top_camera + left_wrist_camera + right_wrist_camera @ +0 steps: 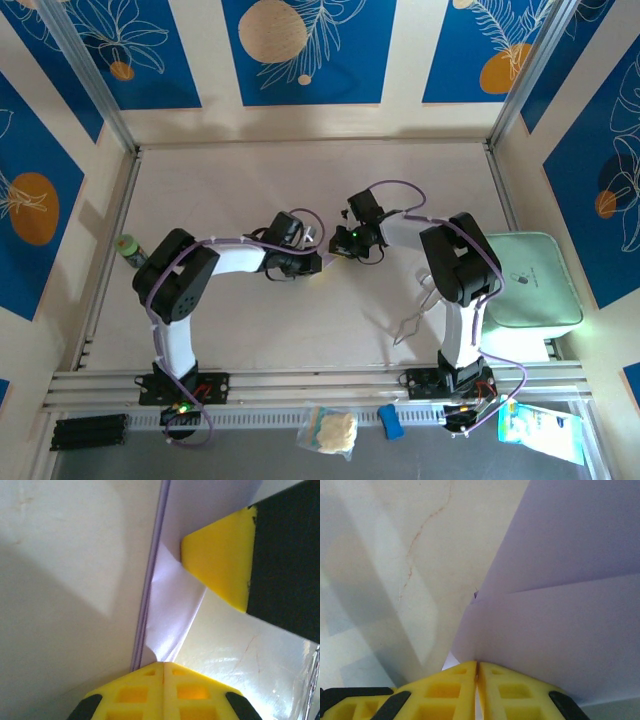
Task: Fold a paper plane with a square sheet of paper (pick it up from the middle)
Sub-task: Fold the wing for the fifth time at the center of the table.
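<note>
The square sheet of paper (327,260) is lavender and folded into layers, and it hangs between both grippers above the table's middle. My left gripper (163,663) is shut on a narrow folded flap of the paper (170,600), whose stacked edges run up and slightly to the right. My right gripper (476,662) is slightly open at the paper's lower edge, with a wide creased panel (560,620) spreading up and right. In the left wrist view one yellow finger (220,560) of the right gripper presses the paper from the upper right. In the top view the left gripper (312,263) and right gripper (340,250) nearly touch. They hide the paper's outline, so no paper plane shape can be made out.
A pale mint-green tray (528,280) sits at the right edge beside the right arm. A small green object (128,247) stands at the left wall. A bent wire piece (415,315) lies near the right base. A bag (330,430) and a blue item (391,421) lie below the rail.
</note>
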`<state>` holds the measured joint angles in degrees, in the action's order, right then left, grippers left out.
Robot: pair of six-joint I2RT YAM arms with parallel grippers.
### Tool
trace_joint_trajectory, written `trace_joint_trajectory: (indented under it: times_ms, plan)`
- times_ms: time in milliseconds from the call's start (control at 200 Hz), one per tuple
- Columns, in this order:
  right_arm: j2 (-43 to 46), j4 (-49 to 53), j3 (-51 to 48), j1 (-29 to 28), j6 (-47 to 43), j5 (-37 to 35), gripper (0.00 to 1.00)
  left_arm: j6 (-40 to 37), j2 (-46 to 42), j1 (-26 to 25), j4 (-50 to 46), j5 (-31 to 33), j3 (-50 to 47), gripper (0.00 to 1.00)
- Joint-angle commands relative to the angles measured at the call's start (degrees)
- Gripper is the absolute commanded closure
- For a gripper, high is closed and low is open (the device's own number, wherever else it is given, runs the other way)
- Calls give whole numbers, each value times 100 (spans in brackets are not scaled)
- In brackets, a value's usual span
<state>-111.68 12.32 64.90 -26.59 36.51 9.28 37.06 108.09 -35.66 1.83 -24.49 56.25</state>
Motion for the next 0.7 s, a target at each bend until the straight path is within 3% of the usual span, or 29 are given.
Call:
trace_joint_trajectory:
  times_ms: [0, 225, 400, 695]
  plan:
    - [-437, 825, -42, 57, -188, -510, 86, -468, -169, 116, -782, -196, -194, 93]
    - [-510, 930, 31, 66, -168, -515, 87, -1223, -401, 115, -1527, -362, -233, 93]
    - [-515, 906, 57, 49, -208, -442, 86, -1482, -755, 115, -1940, -110, -191, 93]
    - [-353, 368, -85, -264, -535, 367, 87, -510, -1325, 99, -438, -278, -420, 92]
